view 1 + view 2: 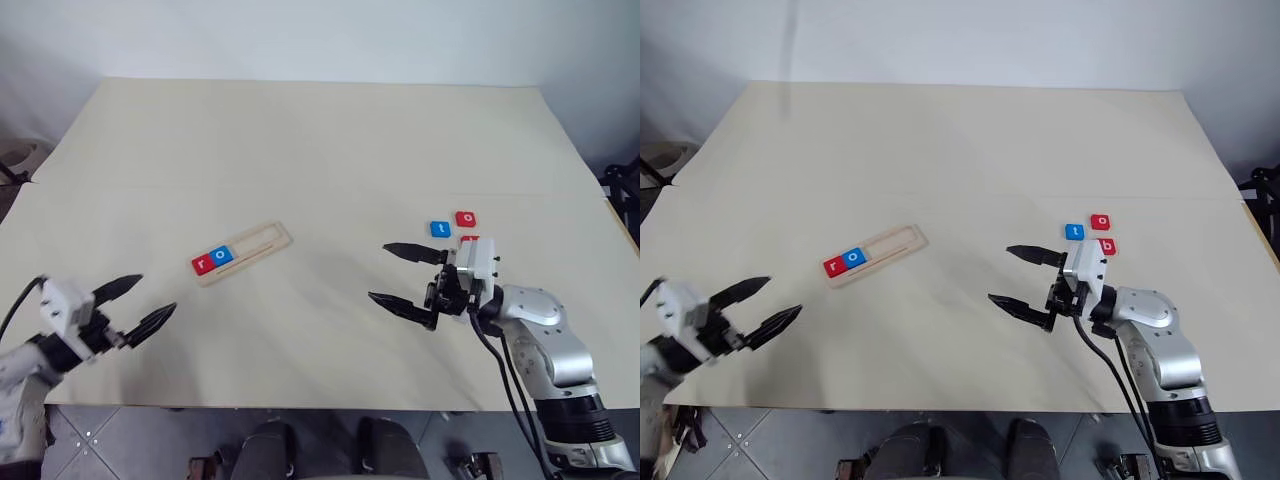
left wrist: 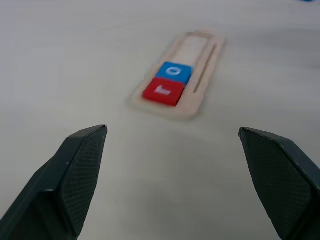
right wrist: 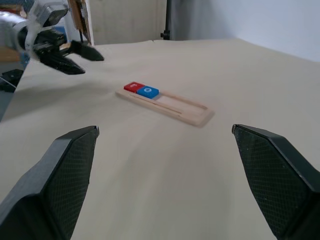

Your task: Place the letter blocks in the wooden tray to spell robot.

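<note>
Sitting in the long pale wooden tray: red "r" block, blue "o" block. Hanging wide open, holding nothing: left gripper, right gripper.

The wooden tray holds red r and blue o; three blocks lie apart.

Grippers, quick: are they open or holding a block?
Left gripper: open, holding nothing.
Right gripper: open, holding nothing.
</note>
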